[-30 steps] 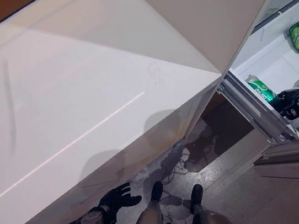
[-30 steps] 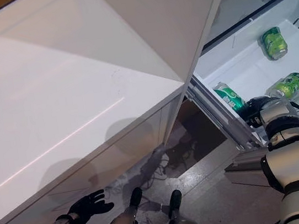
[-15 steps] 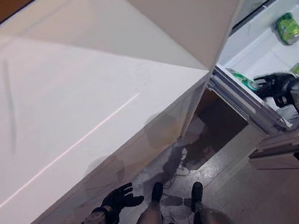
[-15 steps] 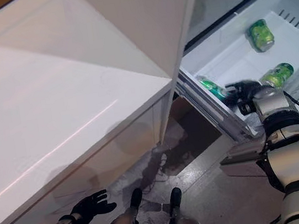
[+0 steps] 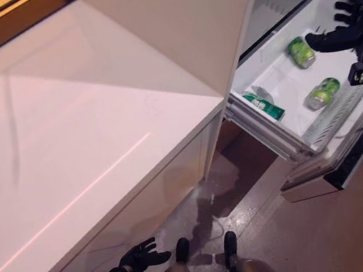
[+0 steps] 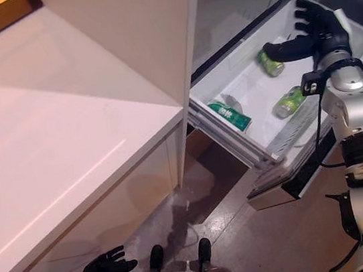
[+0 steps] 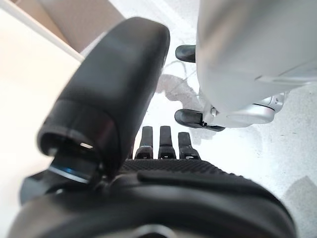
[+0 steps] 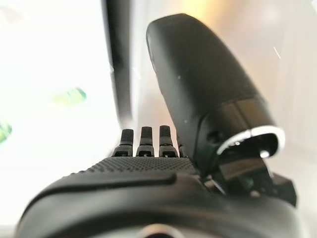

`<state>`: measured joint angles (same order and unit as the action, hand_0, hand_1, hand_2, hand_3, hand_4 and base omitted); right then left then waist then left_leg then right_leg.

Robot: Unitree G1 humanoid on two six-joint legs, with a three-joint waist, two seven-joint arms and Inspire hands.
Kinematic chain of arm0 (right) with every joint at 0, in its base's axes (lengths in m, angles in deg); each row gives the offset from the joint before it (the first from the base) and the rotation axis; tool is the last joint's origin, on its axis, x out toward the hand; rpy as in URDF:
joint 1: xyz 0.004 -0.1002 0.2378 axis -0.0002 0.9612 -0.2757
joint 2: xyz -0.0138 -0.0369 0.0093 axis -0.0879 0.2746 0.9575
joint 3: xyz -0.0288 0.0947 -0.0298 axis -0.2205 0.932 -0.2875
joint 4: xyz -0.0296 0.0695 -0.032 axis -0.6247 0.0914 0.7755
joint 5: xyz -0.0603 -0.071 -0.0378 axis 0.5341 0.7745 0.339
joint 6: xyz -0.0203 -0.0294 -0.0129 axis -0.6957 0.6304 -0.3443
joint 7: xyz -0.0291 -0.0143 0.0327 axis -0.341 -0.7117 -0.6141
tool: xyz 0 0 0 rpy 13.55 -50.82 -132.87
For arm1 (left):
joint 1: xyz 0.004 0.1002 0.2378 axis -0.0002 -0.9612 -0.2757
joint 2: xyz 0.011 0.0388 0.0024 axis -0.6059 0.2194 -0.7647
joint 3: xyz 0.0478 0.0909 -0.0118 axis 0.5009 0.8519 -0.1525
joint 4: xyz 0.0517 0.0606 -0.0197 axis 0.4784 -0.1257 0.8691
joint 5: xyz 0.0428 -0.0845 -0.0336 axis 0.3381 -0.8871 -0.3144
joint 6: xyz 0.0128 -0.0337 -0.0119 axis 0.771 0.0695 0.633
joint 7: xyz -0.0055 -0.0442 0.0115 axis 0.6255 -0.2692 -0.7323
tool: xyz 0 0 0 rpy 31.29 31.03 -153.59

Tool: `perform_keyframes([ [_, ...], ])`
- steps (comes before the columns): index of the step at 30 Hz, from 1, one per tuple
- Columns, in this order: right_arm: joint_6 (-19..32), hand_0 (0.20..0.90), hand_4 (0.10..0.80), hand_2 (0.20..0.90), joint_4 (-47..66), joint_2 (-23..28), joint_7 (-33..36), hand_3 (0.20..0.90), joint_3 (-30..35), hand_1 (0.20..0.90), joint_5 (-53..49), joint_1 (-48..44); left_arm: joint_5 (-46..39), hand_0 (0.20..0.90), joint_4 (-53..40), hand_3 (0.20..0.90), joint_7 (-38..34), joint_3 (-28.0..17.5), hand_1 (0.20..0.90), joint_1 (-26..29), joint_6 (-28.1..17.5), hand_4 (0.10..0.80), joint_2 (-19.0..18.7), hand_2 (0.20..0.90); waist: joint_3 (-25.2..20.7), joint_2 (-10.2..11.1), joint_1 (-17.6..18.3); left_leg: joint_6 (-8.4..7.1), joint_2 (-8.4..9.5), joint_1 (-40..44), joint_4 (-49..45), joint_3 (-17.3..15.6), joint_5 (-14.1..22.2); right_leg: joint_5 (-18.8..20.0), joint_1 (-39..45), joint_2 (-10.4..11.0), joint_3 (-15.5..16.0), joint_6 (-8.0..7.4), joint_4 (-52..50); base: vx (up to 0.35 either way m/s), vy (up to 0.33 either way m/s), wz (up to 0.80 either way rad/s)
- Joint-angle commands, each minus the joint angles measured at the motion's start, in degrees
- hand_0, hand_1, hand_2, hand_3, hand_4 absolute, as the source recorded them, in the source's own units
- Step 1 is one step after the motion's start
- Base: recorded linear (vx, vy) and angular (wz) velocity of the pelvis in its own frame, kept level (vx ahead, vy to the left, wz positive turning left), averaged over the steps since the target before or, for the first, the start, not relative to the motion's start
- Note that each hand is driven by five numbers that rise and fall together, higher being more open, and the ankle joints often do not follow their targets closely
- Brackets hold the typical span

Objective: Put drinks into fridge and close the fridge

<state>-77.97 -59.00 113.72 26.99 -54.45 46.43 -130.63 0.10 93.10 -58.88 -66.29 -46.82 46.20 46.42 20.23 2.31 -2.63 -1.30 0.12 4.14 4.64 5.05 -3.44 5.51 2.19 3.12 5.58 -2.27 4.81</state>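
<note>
Right hand (image 6: 320, 28) hovers above fridge drawer (image 6: 256, 91), fingers apparently spread, empty.

No text, number or sign can be read anywhere. The three green cans (image 6: 289, 101) in the fridge drawer (image 6: 253, 89), below the right robot hand (image 6: 315, 29), carry white markings, but these are too small to make out.

The white fridge drawer (image 6: 283, 140) is pulled open. Three green drink cans lie on their sides inside it: one can (image 6: 269, 63) near the back wall, a second can (image 6: 289, 101) toward the right edge, and a darker can (image 6: 230, 115) along the front left edge.
</note>
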Motion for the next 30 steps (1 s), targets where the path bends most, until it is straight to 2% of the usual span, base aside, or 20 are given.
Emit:
perform_keyframes([
  [1,9.9,0.9,0.8,0.9,4.1,2.2,9.7,0.9,4.9,0.9,-6.4,5.6,2.1,0.9,3.4,0.9,0.5,1.6,0.9,-2.6,-1.4,0.8,0.8,0.9,-10.1,0.4,2.3,2.32,1.8,-0.6,-5.2,-5.0,5.5,-4.8,0.0,-0.3,-3.2,-0.02,-6.7,0.142,0.02,-0.06],
  [4,11.0,0.9,0.8,0.9,2.8,-2.7,11.6,0.9,8.9,0.9,-7.9,10.7,3.0,0.9,3.4,0.9,0.7,2.0,0.9,-3.1,-1.0,0.8,1.6,0.9,-10.0,0.6,2.4,2.61,2.31,-0.6,-10.5,-5.4,8.3,-5.6,0.6,0.8,-3.6,0.1,-8.5,0.152,0.019,-0.08],
  [6,12.7,0.9,0.8,0.9,2.2,-6.4,12.1,0.9,9.9,0.9,-8.0,14.5,3.7,0.9,2.9,0.9,0.3,1.9,0.9,-3.7,-0.7,0.8,2.3,0.9,-8.3,0.5,2.0,3.26,2.73,-2.0,-16.8,-5.2,10.7,-7.2,0.3,1.9,-3.4,0.54,-13.0,0.196,0.03,-0.25],
  [9,16.7,0.9,0.8,0.9,2.0,-10.8,13.5,0.9,11.2,0.9,-8.0,18.5,5.7,0.9,1.9,0.9,-0.3,2.3,0.9,-3.7,-0.3,0.8,2.7,0.9,-5.2,0.7,1.5,5.01,3.57,-5.0,-24.7,-4.9,14.9,-9.8,-1.9,2.8,-3.5,0.96,-20.0,0.085,0.008,-0.15],
  [12,19.6,0.9,0.8,0.9,1.8,-11.7,16.0,0.9,10.9,0.9,-8.1,17.2,4.6,0.9,0.2,0.9,-1.0,3.6,0.9,-2.2,-0.5,0.8,2.6,0.9,-2.3,0.2,1.0,6.38,4.33,-9.7,-30.3,-5.0,16.9,-10.8,-6.1,3.5,-3.5,1.49,-25.3,-0.171,0.028,-0.04],
  [13,21.3,0.9,0.8,0.9,0.6,-11.4,16.6,0.9,10.7,0.9,-9.0,14.9,2.9,0.9,-0.7,0.9,-1.8,4.7,0.9,-0.7,-1.2,0.8,2.4,0.9,-0.1,0.0,0.8,7.18,5.01,-13.8,-34.2,-4.9,17.9,-11.4,-10.0,3.9,-3.5,1.86,-28.9,-0.347,0.061,0.06],
  [16,22.2,0.9,0.8,0.9,-1.6,-10.5,16.3,0.9,9.8,0.9,-11.1,11.1,1.1,0.9,-2.1,0.9,-3.0,5.4,0.9,1.3,-1.2,0.8,2.1,0.9,2.0,-0.6,0.4,7.88,5.84,-19.2,-38.5,-5.0,18.7,-12.3,-15.5,3.9,-3.4,2.28,-33.7,-0.269,0.06,0.16],
  [20,21.8,0.9,0.8,0.9,-5.6,-7.6,11.3,0.9,6.8,0.9,-15.9,6.0,1.7,0.9,-3.8,0.9,-4.5,6.6,0.9,2.8,-2.0,0.8,1.1,0.9,4.0,-2.0,-0.3,8.73,7.49,-26.9,-46.1,-5.3,20.7,-15.2,-23.9,3.0,-3.5,3.57,-42.6,-0.14,0.099,0.07],
  [23,22.1,0.9,0.8,0.9,-6.8,-6.7,7.4,0.9,6.3,0.9,-19.7,5.4,1.5,0.9,-4.1,0.9,-5.3,6.3,0.9,3.0,-2.1,0.8,0.4,0.9,4.0,-2.5,-0.4,8.91,7.92,-29.3,-48.5,-5.5,21.1,-16.1,-26.6,2.5,-3.4,4.07,-45.4,-0.038,0.069,0.09],
  [30,22.2,0.9,0.8,0.9,-5.6,-6.7,-8.9,0.9,4.9,0.9,-24.8,4.7,-1.1,0.9,-6.0,0.9,-5.6,3.4,0.9,1.9,-2.3,0.8,-1.2,0.9,3.9,-3.7,-0.8,8.58,8.67,-33.5,-51.8,-5.2,21.2,-17.8,-31.8,1.3,-2.7,5.07,-50.6,0.01,0.079,0.12],
])
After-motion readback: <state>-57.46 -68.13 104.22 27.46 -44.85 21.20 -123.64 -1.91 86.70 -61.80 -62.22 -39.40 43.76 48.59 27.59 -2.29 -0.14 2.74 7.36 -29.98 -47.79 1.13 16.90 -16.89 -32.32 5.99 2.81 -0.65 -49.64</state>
